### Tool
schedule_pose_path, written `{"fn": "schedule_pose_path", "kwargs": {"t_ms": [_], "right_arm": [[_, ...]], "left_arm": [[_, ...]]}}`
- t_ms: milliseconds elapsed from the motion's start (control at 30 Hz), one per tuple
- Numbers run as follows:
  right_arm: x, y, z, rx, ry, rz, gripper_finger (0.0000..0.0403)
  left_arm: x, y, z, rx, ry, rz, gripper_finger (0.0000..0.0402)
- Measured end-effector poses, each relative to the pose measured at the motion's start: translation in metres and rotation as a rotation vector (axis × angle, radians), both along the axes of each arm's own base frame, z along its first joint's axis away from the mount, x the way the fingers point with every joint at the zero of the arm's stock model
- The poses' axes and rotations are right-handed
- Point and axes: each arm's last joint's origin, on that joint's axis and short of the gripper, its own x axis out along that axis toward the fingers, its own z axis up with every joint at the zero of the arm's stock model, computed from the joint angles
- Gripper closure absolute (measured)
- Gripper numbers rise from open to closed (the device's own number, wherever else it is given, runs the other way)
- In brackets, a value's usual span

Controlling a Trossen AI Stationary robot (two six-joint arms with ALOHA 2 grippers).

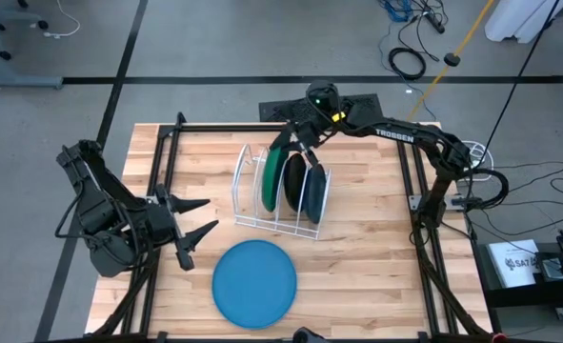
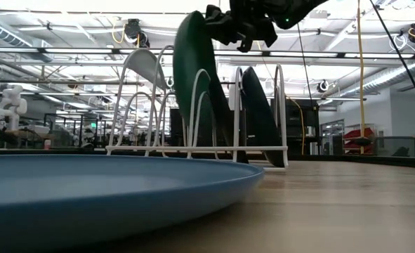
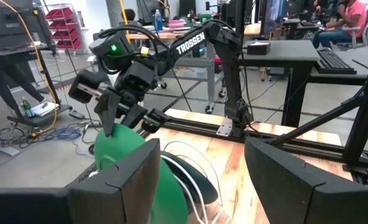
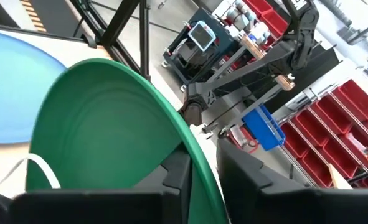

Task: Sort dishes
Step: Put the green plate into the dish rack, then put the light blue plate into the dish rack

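The green plate (image 1: 273, 176) stands on edge in the white wire rack (image 1: 248, 191) at the table's middle. My right gripper (image 1: 301, 143) is shut on its top rim. Two dark dishes (image 1: 296, 181) (image 1: 315, 191) stand on edge in the rack's slots to the green plate's right. The light blue plate (image 1: 254, 282) lies flat on the table near the front edge. My left gripper (image 1: 193, 227) is open and empty, left of the rack. The green plate also shows in the low view (image 2: 193, 84) and the right wrist view (image 4: 109, 137). My right gripper pinches the green plate's upper rim (image 4: 199, 167) between its two fingers, one finger (image 4: 174, 180) on each face. The fingers come from above and from the table's far side, slanting down. The plate stands tilted, its lower part (image 2: 207, 144) down among the rack's wires.
A black frame (image 1: 167, 162) runs around the wooden table top. The rack has free slots on its left side (image 1: 246, 181). There is bare wood to the right of the rack and of the blue plate. The room beyond holds desks, red bins and cables.
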Motion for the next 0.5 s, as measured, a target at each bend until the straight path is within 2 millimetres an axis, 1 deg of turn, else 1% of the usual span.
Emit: {"fn": "schedule_pose_path", "kwargs": {"t_ms": [167,400,500], "right_arm": [[0.0001,0.0,0.0002,0.025,0.011,-0.005,0.0315],[0.0018,0.0039,-0.0002,0.067,0.037,-0.003,0.0255],[0.0041,0.0089,0.0,0.066,0.038,0.005,0.0232]], "left_arm": [[-0.0003,0.0004,-0.0011,0.012,0.01,0.0,0.0157],[-0.0005,0.0006,-0.0019,0.021,0.017,0.0,0.0157],[-0.0007,0.0009,-0.0028,0.031,0.025,0.0,0.0157]]}}
